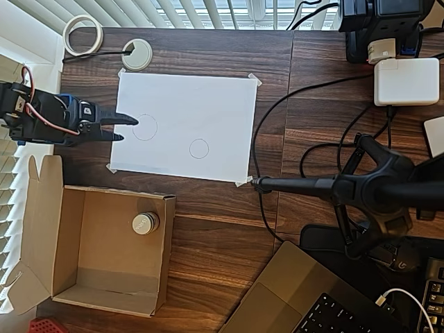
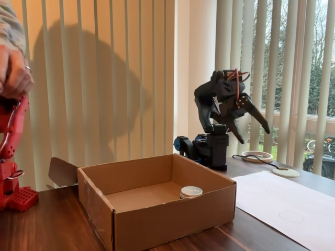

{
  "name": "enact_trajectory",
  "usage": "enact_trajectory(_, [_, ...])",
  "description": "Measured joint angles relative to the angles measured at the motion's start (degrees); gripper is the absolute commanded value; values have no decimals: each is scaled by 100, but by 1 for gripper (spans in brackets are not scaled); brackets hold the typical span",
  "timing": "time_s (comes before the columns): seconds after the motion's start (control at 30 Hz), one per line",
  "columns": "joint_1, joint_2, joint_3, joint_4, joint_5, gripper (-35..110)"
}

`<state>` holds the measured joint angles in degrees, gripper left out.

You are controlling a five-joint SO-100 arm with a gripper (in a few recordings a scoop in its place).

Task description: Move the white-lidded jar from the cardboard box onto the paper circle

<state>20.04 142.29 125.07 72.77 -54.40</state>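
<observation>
Gripper (image 1: 129,129) observed with its 2 fingers parted in a moderate V, nothing between them. In the fixed view the gripper (image 2: 254,130) is raised clear of the table, fingers angled downward.

In the overhead view the fingertips reach over the left edge of the white taped sheet (image 1: 208,104), just short of the larger drawn circle (image 1: 145,127), which lies directly ahead of them. The paper circle (image 1: 199,148) lies further along the sheet, beyond the fingertips and slightly toward the picture's lower side.

The white-lidded jar (image 1: 145,223) stands upright inside the cardboard box (image 1: 69,243), near the box's upper right corner in the overhead view, well apart from the fingers. In the fixed view the white-lidded jar (image 2: 191,192) sits on the box floor, below and left of the fingers; the cardboard box (image 2: 172,217) is open at the top.
</observation>
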Motion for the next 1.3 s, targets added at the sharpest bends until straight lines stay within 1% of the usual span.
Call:
enact_trajectory(0.13, [976,-642,-562,-105,-1230,32])
enact_trajectory(0.33, [2531,-1828,-1239,-949,-2856,31])
enact_trajectory(0.5, [3357,-3226,-1960,-1687,-3577,31])
enact_trajectory(0.67, [3463,-4729,-2566,-2593,-3858,33])
enact_trajectory(0.8, [3463,-5572,-2777,-3243,-4078,33])
enact_trajectory(1.0, [3437,-6082,-2769,-3841,-4395,34])
enact_trajectory(1.3, [3120,-6135,-2373,-4113,-4526,35])
